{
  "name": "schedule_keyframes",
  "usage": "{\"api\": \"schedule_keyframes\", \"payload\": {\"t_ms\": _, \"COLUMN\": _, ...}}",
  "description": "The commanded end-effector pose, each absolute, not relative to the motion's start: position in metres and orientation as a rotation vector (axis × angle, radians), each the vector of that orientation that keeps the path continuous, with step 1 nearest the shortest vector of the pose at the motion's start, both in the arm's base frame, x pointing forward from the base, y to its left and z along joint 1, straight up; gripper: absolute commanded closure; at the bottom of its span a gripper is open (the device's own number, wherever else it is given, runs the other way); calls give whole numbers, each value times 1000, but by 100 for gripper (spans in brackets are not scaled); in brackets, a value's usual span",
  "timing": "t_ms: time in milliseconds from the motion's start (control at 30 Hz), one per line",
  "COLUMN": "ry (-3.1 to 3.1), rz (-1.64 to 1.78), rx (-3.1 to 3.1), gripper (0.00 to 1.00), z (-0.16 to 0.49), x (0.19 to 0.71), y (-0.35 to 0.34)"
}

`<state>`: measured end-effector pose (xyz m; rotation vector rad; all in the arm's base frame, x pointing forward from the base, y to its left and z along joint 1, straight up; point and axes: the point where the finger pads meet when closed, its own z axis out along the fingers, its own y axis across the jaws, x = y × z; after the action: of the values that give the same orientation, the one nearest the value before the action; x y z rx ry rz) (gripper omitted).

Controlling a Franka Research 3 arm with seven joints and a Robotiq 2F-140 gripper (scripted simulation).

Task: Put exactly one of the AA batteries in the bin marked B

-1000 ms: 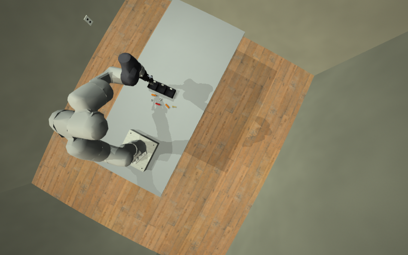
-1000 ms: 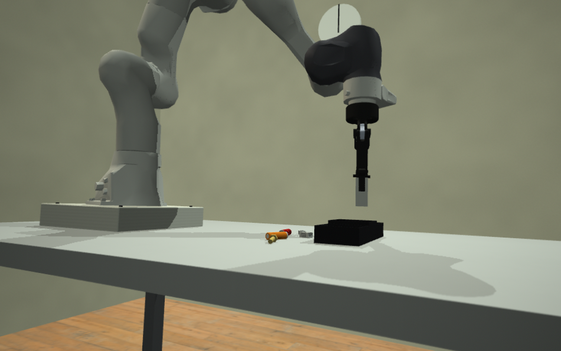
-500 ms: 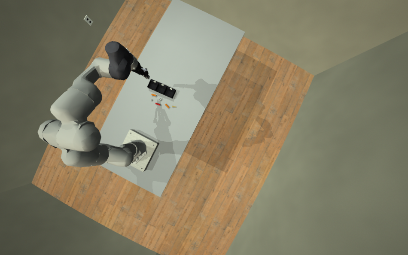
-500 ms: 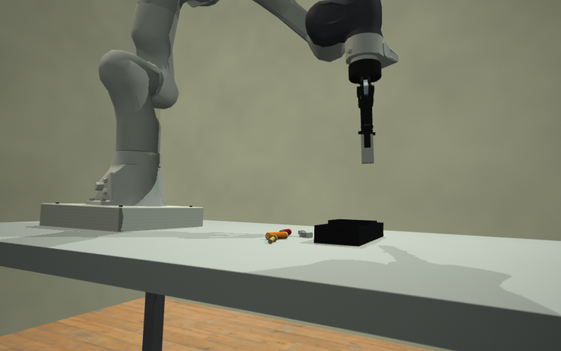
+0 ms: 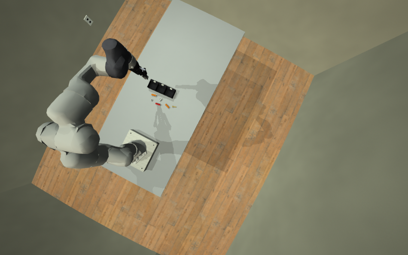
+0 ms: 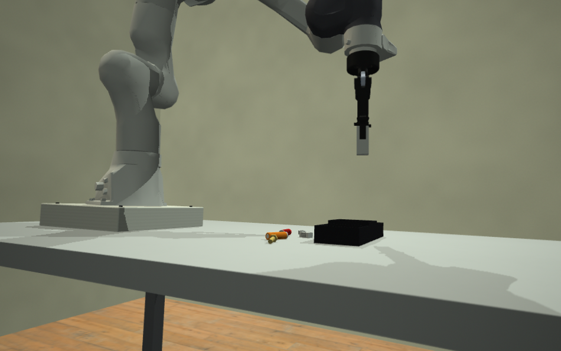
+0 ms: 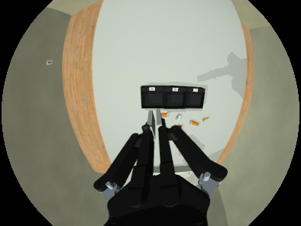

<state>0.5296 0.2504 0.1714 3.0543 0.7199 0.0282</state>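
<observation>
Three black bins [image 5: 161,88] [image 6: 347,232] [image 7: 173,97] stand in a row on the grey table; their labels are too small to read. Two orange AA batteries lie on the table beside them, one [image 5: 153,95] [image 7: 163,114] near the row's left end and one [image 5: 167,105] [image 6: 277,235] [image 7: 193,123] farther out. My gripper [image 5: 145,75] [image 6: 362,150] [image 7: 155,114] hangs high above the row's end nearest the arm, pointing straight down. Its fingers are shut and I see nothing between them.
A red piece [image 5: 157,104] [image 6: 286,230], a small yellow piece [image 5: 174,106] [image 6: 270,240] and two silver bits [image 5: 160,99] [image 5: 151,100] lie among the batteries. The robot base [image 5: 141,148] [image 6: 120,215] stands on the table well away from the bins.
</observation>
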Motion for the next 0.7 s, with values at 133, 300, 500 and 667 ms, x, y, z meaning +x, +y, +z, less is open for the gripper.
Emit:
{"api": "schedule_keyframes", "payload": {"t_ms": 133, "ry": 727, "rz": 13, "rx": 3054, "gripper": 95, "z": 170, "x": 527, "y": 250}}
{"api": "schedule_keyframes", "payload": {"t_ms": 300, "ry": 727, "rz": 13, "rx": 3054, "gripper": 95, "z": 170, "x": 527, "y": 250}}
{"api": "schedule_keyframes", "payload": {"t_ms": 500, "ry": 727, "rz": 13, "rx": 3054, "gripper": 95, "z": 170, "x": 527, "y": 250}}
{"api": "schedule_keyframes", "payload": {"t_ms": 667, "ry": 954, "rz": 12, "rx": 2990, "gripper": 83, "z": 150, "x": 514, "y": 241}}
